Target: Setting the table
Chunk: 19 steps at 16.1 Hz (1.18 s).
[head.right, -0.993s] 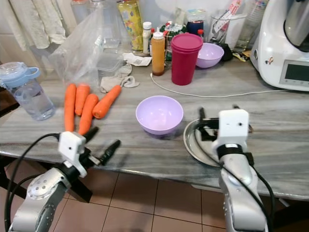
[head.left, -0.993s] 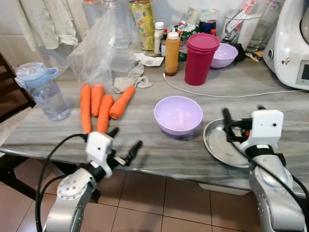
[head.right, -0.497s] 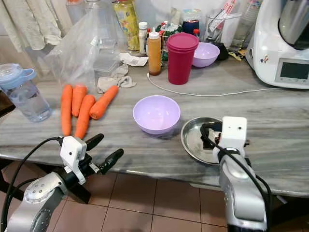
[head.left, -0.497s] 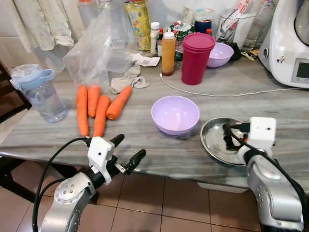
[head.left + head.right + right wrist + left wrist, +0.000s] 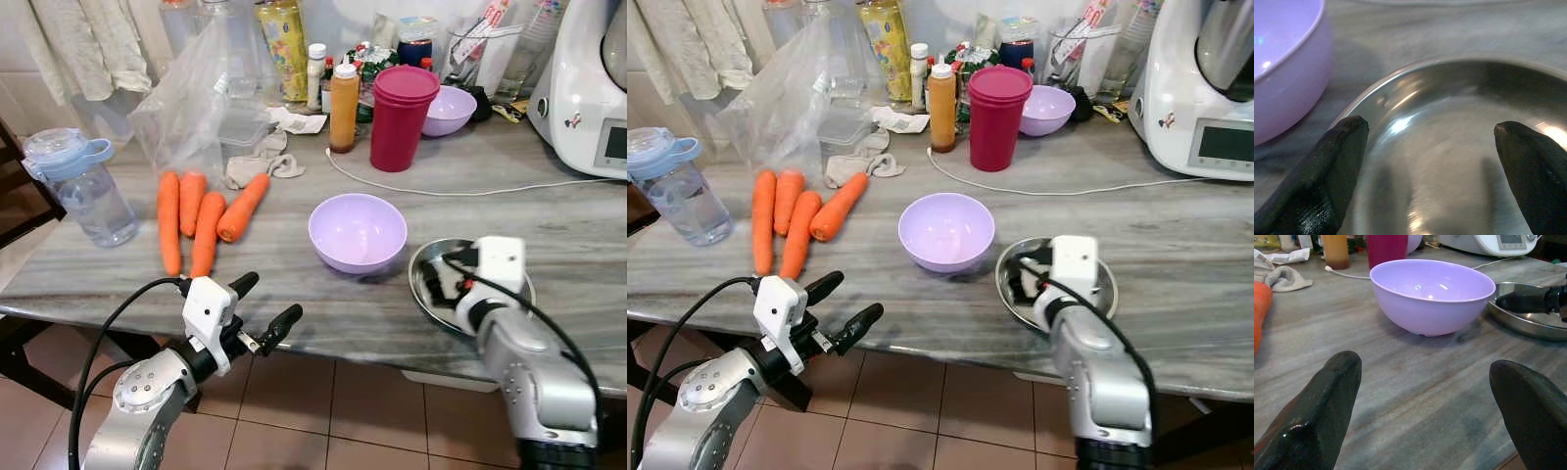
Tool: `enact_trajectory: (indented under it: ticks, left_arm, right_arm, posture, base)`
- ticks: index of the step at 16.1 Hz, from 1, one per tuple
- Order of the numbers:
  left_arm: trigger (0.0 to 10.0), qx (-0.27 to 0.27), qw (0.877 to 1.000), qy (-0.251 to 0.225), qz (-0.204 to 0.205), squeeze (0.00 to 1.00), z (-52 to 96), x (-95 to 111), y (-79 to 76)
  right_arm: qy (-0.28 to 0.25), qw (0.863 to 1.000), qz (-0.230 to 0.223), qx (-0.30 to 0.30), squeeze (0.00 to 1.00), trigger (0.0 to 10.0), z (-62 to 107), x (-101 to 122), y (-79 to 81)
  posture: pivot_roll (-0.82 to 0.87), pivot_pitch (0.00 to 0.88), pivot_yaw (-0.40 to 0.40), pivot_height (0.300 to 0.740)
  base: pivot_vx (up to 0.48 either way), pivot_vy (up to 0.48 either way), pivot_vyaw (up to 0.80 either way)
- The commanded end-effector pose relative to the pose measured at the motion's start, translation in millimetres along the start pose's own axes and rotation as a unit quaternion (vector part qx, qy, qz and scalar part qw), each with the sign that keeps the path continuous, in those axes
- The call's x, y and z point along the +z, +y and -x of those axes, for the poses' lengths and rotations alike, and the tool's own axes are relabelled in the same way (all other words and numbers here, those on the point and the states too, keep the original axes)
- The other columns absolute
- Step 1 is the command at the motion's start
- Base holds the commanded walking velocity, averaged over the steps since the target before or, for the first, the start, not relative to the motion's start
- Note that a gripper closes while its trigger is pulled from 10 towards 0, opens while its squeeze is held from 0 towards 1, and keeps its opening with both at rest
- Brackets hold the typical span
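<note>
From the head camera I see my right gripper [image 5: 446, 284] over the steel plate [image 5: 427, 262], just beside the lilac bowl [image 5: 359, 231]; four carrots [image 5: 201, 217] and a water bottle [image 5: 80, 187] lie to the left. My left gripper [image 5: 263, 305] hangs at the table [image 5: 323, 313] edge — fingers spread. Left wrist: bowl ahead, plate to its right. Right wrist: fingers [image 5: 1317, 171] apart, probably just above the plate's hollow [image 5: 1449, 127].

Lilac plastic bowl [image 5: 359, 231]: upright, empty, mid-counter [image 5: 294, 294]. Shallow steel plate [image 5: 431, 284]: flat, shiny, empty, just beside the bowl toward the robot's right, near the front edge. Bowl and plate apart, not touching.
</note>
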<state>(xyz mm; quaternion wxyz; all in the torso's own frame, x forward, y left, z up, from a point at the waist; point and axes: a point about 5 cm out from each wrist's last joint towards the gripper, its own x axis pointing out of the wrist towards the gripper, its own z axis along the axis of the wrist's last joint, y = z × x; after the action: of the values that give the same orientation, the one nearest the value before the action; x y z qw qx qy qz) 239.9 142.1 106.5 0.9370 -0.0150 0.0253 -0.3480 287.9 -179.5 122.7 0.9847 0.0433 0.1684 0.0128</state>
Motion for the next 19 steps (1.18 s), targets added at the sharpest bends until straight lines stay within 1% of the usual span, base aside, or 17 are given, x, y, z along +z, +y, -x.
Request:
enact_trajectory:
  ticks: [1,3,7,10,11,12,13,14,15,16,17,18,19]
  left_arm:
    - [10.0,0.001,1.000,0.002,-0.006,0.00,2.0,2.4,-1.0]
    - [10.0,0.004,1.000,0.003,-0.007,0.00,2.2,3.3,1.1]
    - [10.0,0.005,1.000,0.004,-0.008,0.00,2.1,3.6,0.2]
    - [10.0,0.009,1.000,0.010,-0.007,0.00,2.4,3.2,0.5]
    - [10.0,0.025,1.000,0.011,-0.009,0.00,2.7,2.6,2.5]
    - [10.0,0.051,0.999,0.003,-0.014,0.00,3.7,3.4,6.6]
    - [10.0,0.075,0.997,-0.003,-0.015,0.00,4.8,3.9,10.1]
    - [10.0,0.110,0.994,-0.007,-0.020,0.00,7.5,3.6,14.6]
    - [10.0,0.141,0.990,-0.010,-0.018,0.00,10.1,3.0,18.4]
    - [10.0,0.169,0.985,-0.014,-0.025,0.00,13.0,3.0,21.9]
    - [10.0,0.203,0.978,-0.014,-0.033,0.00,16.9,2.2,25.9]
    - [10.0,0.236,0.971,-0.013,-0.042,0.00,20.7,1.7,29.3]
    - [10.0,0.262,0.964,-0.011,-0.046,0.00,22.0,1.3,32.3]
  right_arm:
    - [0.008,1.000,-0.009,0.020,0.00,10.0,-1.8,0.2,8.1]
    - [0.016,0.999,-0.017,0.034,0.00,10.0,-3.5,-0.7,15.7]
    - [0.014,0.998,-0.043,0.048,0.00,10.0,-7.1,2.9,21.2]
    - [0.003,0.998,-0.041,0.054,0.00,10.0,-3.5,9.3,23.3]
    - [-0.030,0.998,-0.028,0.054,0.00,10.0,4.3,15.3,20.5]
    - [-0.047,0.998,-0.014,0.047,0.00,10.0,9.7,16.0,17.2]
    - [-0.062,0.997,-0.012,0.042,0.00,10.0,13.7,16.7,15.0]
    - [-0.083,0.996,0.026,0.027,0.00,10.0,20.9,16.1,10.7]
    - [-0.097,0.995,0.023,0.022,0.00,10.0,26.8,15.5,9.6]
    - [-0.110,0.993,0.037,0.015,0.00,10.0,31.6,14.9,8.8]
    - [-0.127,0.991,0.044,0.006,0.00,10.0,37.1,15.5,8.1]
    - [-0.148,0.987,0.062,-0.002,0.00,10.0,42.7,17.3,7.6]
    - [-0.154,0.986,0.064,-0.009,0.00,10.0,43.9,17.0,6.9]
  posture:
    - [-0.23,0.093,0.048,0.740]
    - [-0.22,0.095,0.048,0.740]
    - [-0.22,0.096,0.048,0.740]
    - [-0.22,0.097,0.045,0.740]
    - [-0.22,0.095,0.047,0.740]
    - [-0.23,0.091,0.050,0.740]
    - [-0.23,0.090,0.050,0.740]
    - [-0.23,0.087,0.052,0.740]
    - [-0.24,0.084,0.053,0.740]
    - [-0.24,0.082,0.053,0.740]
    - [-0.24,0.078,0.054,0.740]
    - [-0.24,0.077,0.055,0.740]
    - [-0.24,0.075,0.053,0.740]
  base:
    - [0.000,0.000,0.00]
    - [0.000,0.000,0.00]
    - [0.000,0.000,0.00]
    - [0.000,0.000,0.00]
    - [0.000,0.000,0.00]
    - [0.000,0.000,0.00]
    - [0.000,0.000,0.00]
    - [0.000,0.000,0.00]
    - [0.000,0.000,0.00]
    - [0.000,0.000,0.00]
    - [0.000,0.000,0.00]
    - [0.000,0.000,0.00]
    - [0.000,0.000,0.00]
